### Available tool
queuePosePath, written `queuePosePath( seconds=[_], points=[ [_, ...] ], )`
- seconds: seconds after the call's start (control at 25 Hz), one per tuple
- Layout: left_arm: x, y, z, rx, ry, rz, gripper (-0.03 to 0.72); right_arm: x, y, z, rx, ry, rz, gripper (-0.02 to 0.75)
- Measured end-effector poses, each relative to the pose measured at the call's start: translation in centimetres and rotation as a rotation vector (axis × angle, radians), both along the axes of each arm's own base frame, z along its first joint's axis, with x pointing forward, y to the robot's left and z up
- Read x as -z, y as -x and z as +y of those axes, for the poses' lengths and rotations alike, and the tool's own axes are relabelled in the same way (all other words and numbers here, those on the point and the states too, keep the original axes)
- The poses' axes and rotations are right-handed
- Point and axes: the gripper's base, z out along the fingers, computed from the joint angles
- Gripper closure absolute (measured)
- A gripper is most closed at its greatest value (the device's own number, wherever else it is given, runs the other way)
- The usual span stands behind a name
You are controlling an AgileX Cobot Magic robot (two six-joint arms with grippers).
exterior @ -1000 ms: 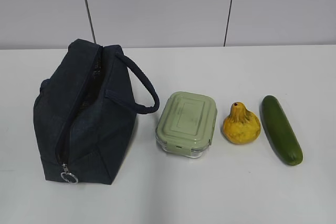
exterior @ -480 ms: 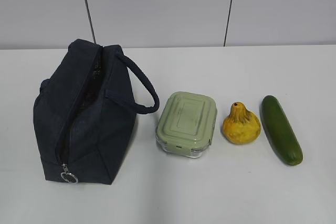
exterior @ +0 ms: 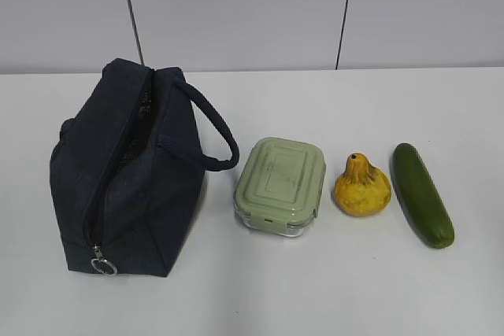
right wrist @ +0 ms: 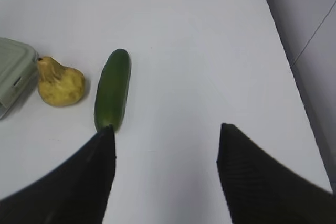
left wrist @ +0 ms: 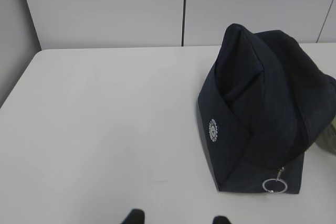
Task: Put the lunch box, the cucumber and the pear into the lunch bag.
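Observation:
The dark navy lunch bag (exterior: 126, 175) lies at the left of the white table, zipper partly open, ring pull (exterior: 103, 264) at its near end; it also shows in the left wrist view (left wrist: 262, 114). The lunch box (exterior: 280, 184) with sage-green lid sits to its right, then the yellow pear (exterior: 361, 186) and the dark green cucumber (exterior: 423, 194). In the right wrist view the cucumber (right wrist: 112, 88), the pear (right wrist: 59, 83) and the lunch box corner (right wrist: 13, 74) lie ahead-left of my open, empty right gripper (right wrist: 166, 129). My left gripper (left wrist: 177, 219) is open, empty, left of the bag.
The white table (exterior: 315, 289) ends at a grey panelled wall (exterior: 236, 13) at the back. In the right wrist view the table's right edge (right wrist: 294, 77) runs close beside the gripper. Neither arm shows in the exterior view.

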Motion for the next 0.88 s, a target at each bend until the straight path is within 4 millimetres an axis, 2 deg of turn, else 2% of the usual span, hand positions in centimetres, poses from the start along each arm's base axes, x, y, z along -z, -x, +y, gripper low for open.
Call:
queuePosePath(
  seconds=[0.32, 0.48, 0.52, 0.56, 0.6, 0.64, 0.88],
  points=[
    [0.0, 0.0, 0.0, 0.0, 0.0, 0.0, 0.446, -0.9, -6.7, 1.2, 0.021, 0.069, 0.202, 0.262],
    [0.0, 0.0, 0.0, 0.0, 0.0, 0.0, 0.446, -0.5, -10.2, 1.6, 0.059, 0.095, 0.293, 0.262],
    [0.0, 0.0, 0.0, 0.0, 0.0, 0.0, 0.446, -0.5, -10.2, 1.6, 0.059, 0.095, 0.293, 0.262],
    [0.0, 0.0, 0.0, 0.0, 0.0, 0.0, 0.446, -0.3, -11.9, 1.8, 0.073, 0.125, 0.334, 0.262],
    [0.0, 0.0, 0.0, 0.0, 0.0, 0.0, 0.446, -0.3, -12.1, 1.8, 0.076, 0.132, 0.337, 0.262],
    [0.0, 0.0, 0.0, 0.0, 0.0, 0.0, 0.446, 0.0, -13.5, 1.9, 0.082, 0.159, 0.37, 0.262],
    [0.0, 0.0, 0.0, 0.0, 0.0, 0.0, 0.446, 0.8, -17.7, 2.5, 0.104, 0.218, 0.452, 0.262]
  ],
)
